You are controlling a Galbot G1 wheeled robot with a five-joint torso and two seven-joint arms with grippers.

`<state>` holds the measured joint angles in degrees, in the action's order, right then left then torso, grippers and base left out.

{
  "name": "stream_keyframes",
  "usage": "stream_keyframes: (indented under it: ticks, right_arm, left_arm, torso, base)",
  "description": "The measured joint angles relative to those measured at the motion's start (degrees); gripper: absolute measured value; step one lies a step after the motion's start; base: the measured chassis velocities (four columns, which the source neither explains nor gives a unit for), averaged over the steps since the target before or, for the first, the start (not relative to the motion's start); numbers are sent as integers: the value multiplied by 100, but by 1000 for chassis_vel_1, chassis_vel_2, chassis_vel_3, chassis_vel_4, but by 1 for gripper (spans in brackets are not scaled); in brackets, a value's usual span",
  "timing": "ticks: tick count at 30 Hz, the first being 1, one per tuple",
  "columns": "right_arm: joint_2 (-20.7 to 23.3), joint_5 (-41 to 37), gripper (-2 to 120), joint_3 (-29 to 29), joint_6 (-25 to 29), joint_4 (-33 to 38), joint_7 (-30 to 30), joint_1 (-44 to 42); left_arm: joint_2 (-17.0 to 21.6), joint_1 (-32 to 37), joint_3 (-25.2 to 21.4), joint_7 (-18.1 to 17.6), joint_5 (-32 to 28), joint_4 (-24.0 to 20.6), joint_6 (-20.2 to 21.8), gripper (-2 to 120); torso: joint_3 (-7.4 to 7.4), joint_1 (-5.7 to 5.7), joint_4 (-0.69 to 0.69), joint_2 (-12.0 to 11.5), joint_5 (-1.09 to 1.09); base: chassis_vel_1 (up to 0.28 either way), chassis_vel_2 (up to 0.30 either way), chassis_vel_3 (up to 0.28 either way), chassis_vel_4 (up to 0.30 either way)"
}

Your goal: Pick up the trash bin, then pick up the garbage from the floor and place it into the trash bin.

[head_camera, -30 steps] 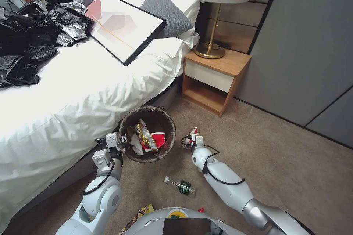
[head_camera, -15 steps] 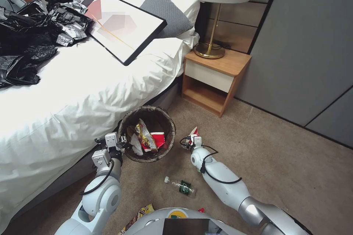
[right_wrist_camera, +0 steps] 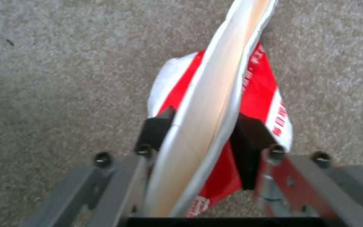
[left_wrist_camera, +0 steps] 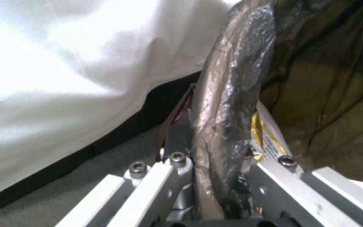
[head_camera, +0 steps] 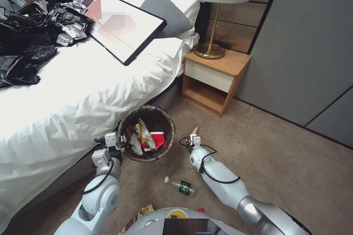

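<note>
The left gripper (head_camera: 123, 141) pinches the trash bin (head_camera: 147, 112) rim, so the right gripper (head_camera: 192, 136), closing on a flat paper cup (right_wrist_camera: 215, 107), should lift over the bin before letting go.

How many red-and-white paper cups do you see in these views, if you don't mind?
2: one paper cup lies inside the trash bin; another flattened cup is between the right gripper's fingers beside the bin. More may be buried.

Bright indoor light, overexposed bedsheet, blurry wrist views

Left tool (head_camera: 123, 142) is clamped tight, arm bent forward and low. Right tool (head_camera: 192, 136) is still closing, its arm stretched forward.
</note>
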<state>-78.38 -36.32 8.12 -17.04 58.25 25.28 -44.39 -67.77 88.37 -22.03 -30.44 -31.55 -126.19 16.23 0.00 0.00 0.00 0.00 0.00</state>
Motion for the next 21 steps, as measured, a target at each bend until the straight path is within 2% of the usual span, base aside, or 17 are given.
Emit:
stream_keyframes:
  ticks: [2,3,6,13,18,21]
  right_arm:
    - [-2,3,18,5,-22,-2,73,22]
    - [-2,3,18,5,-22,-2,73,22]
    - [2,9,3,11,-53,-3,160,39]
    - [15,28,0,-41,-81,83,313,5]
    - [124,24,0,-121,-98,422,451,-112]
    - [319,-59,0,-276,-158,1103,672,-273]
  left_arm:
    - [12,-12,0,-3,-14,7,0,4]
    - [12,-12,0,-3,-14,7,0,4]
    - [25,-23,16,-8,-29,10,-1,4]
    - [43,-39,48,-41,-60,15,-1,4]
    - [59,-49,62,-65,-76,14,0,4]
    - [69,-50,81,-66,-79,3,7,4]
  torso:
    - [0,0,0,0,0]
    - [0,0,0,0,0]
    - [0,0,0,0,0]
    - [0,0,0,0,1]
    - [0,0,0,0,1]
    - [0,0,0,0,1]
  base:
    - [0,0,0,0]
    - [0,0,0,0]
    - [0,0,0,0]
    - [0,0,0,0]
    - [0,0,0,0]
    - [0,0,0,0]
